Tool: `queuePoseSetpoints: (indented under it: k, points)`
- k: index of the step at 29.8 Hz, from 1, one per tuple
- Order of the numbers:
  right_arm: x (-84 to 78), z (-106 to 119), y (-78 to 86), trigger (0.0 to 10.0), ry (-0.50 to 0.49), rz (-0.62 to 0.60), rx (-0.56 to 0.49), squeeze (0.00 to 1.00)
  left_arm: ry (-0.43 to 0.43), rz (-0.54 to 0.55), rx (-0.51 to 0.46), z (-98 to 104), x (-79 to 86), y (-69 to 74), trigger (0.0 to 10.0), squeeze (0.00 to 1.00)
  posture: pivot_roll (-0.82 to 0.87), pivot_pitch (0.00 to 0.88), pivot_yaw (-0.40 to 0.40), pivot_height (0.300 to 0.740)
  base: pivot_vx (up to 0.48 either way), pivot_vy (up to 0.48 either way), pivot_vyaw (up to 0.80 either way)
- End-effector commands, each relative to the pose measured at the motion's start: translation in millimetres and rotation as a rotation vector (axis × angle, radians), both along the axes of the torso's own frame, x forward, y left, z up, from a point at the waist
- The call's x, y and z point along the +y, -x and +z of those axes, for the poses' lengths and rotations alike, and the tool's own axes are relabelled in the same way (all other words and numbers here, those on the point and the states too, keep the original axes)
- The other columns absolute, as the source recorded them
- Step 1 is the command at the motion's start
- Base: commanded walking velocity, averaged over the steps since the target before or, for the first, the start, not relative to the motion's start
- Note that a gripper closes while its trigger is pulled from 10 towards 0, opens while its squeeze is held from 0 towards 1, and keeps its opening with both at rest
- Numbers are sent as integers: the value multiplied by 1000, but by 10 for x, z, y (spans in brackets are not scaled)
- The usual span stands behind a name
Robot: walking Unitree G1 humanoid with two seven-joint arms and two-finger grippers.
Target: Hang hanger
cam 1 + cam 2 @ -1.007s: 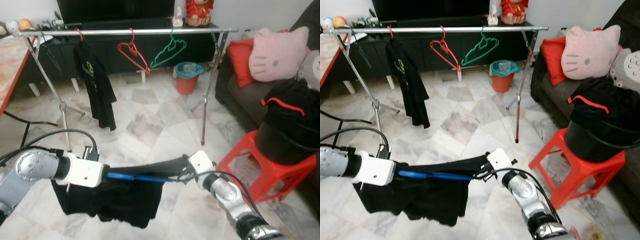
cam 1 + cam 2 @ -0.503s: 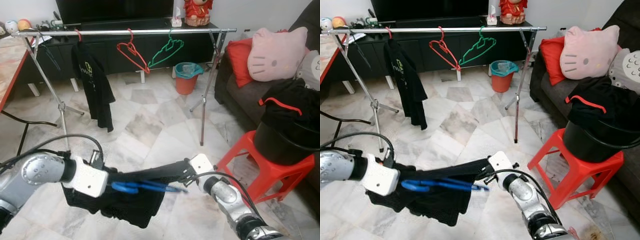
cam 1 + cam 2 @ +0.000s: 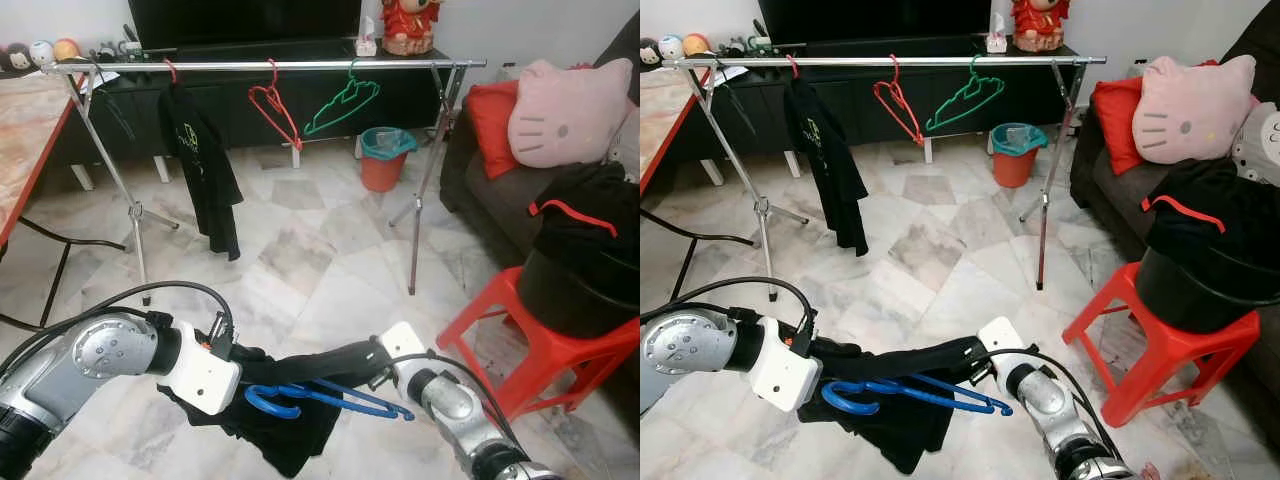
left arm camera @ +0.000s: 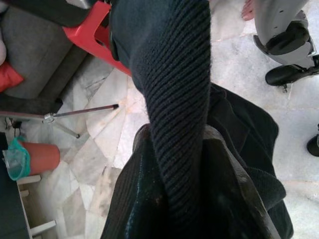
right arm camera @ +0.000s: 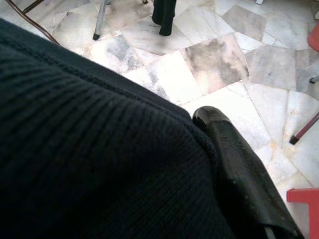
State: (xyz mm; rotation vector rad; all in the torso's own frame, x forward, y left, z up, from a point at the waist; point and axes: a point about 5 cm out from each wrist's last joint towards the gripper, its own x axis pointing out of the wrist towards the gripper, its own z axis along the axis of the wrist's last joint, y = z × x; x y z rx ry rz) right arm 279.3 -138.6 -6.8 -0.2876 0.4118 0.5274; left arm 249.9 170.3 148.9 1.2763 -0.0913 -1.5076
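Observation:
A black knit garment (image 3: pixel 310 365) is stretched low over the floor between my two grippers. My left gripper (image 3: pixel 250 368) is buried in its left end and looks shut on the cloth (image 4: pixel 179 99). My right gripper (image 3: pixel 368 357) is shut on the other end, and one black finger (image 5: pixel 239 159) lies against the knit. A blue hanger (image 3: pixel 335 397) slants just under the garment, its hook beside my left wrist. I cannot tell what holds the hanger. The silver clothes rail (image 3: pixel 300 64) stands across the room ahead.
On the rail hang a black shirt (image 3: pixel 205 150), a red hanger (image 3: pixel 275 105) and a green hanger (image 3: pixel 345 100). An orange bin (image 3: pixel 383 165) stands behind. At right, a red stool (image 3: pixel 500 330) carries a black basket of clothes (image 3: pixel 580 270) by a sofa. A table edge (image 3: pixel 30 150) is at left.
The blue hanger, earlier level in front of the garment, has tilted and now slants below it. My left arm has come closer to the right one, and the cloth bunches.

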Motion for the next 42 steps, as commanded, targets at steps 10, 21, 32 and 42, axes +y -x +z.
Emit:
queuePoseSetpoints:
  k: [10, 21, 32, 42]
  points:
    - [14, -35, 39, 10000, -56, 61, 82, 1000, -47, -12, 5, -70, 18, 7, 10000, 0, 55, 0, -35, 740, 0, 0, 0]
    - [96, -194, 257, 10000, 8, 341, 275, 1000, -58, 47, 27, -191, 85, -20, 10000, 0, 46, 0, -35, 740, 0, 0, 0]
    - [62, -218, 322, 10000, -31, 398, 361, 1000, -64, 45, 41, -252, 87, -2, 10000, 0, 46, 0, -34, 740, 0, 0, 0]
    - [-20, -123, 262, 10000, -137, 404, 372, 0, -136, 31, 79, -401, 157, 62, 10000, 0, 43, 0, -34, 740, 0, 0, 0]
